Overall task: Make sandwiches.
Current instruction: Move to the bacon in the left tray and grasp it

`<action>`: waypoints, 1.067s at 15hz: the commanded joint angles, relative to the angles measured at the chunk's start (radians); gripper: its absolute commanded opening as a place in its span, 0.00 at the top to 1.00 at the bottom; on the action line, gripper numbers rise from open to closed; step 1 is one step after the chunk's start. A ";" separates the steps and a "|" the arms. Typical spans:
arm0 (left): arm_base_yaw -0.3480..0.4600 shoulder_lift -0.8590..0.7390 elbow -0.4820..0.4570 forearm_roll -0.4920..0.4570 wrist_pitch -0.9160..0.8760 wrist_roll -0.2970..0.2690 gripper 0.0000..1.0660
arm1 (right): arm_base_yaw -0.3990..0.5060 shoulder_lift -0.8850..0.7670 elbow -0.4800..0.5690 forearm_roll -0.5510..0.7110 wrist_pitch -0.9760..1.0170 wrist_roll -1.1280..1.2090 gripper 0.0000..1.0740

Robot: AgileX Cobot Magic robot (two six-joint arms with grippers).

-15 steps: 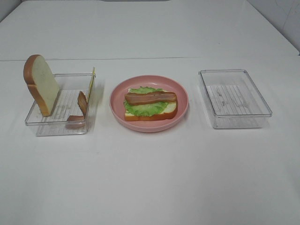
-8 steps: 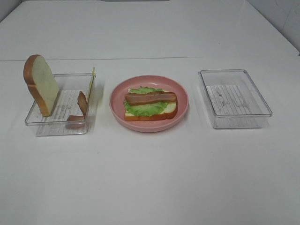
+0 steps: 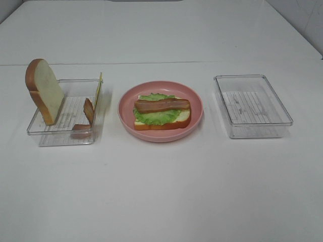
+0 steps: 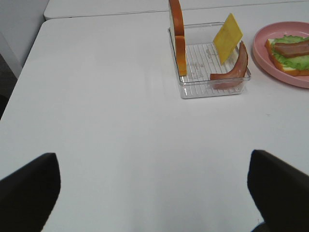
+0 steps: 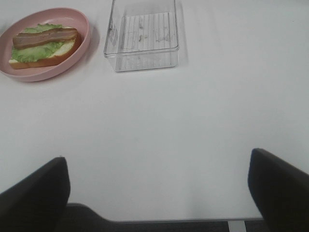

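The half-built sandwich lies on the pink plate at mid-table: a bread slice, green lettuce and a brown meat strip on top. A second bread slice stands upright in the left clear tray, with a yellow cheese square leaning on the tray's right wall and another meat strip. My left gripper is open and empty, well short of that tray. My right gripper is open and empty near the table's front edge. Neither gripper shows in the exterior high view.
An empty clear tray stands right of the plate; it also shows in the right wrist view. The left wrist view shows the table's left edge. White tabletop surrounds the plate and trays.
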 commanded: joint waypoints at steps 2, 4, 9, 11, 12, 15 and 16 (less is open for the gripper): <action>0.000 -0.013 0.003 -0.001 -0.004 -0.005 0.08 | -0.002 -0.034 0.004 0.006 -0.009 -0.010 0.12; 0.000 -0.007 0.003 -0.001 -0.005 -0.005 0.08 | -0.002 -0.034 0.004 0.006 -0.009 -0.010 0.12; 0.000 0.390 -0.192 0.018 0.226 0.013 0.08 | -0.002 -0.034 0.004 0.006 -0.009 -0.010 0.12; 0.000 0.628 -0.359 -0.006 0.237 -0.063 0.08 | -0.002 -0.033 0.004 0.006 -0.009 -0.010 0.12; 0.000 0.759 -0.456 -0.001 0.237 -0.071 0.08 | -0.002 -0.033 0.004 0.006 -0.009 -0.010 0.12; -0.001 1.087 -0.656 0.043 0.238 -0.072 0.08 | -0.003 -0.033 0.004 0.006 -0.009 -0.010 0.12; -0.069 1.269 -0.728 0.057 0.238 -0.063 0.08 | -0.003 -0.033 0.004 0.006 -0.009 -0.010 0.12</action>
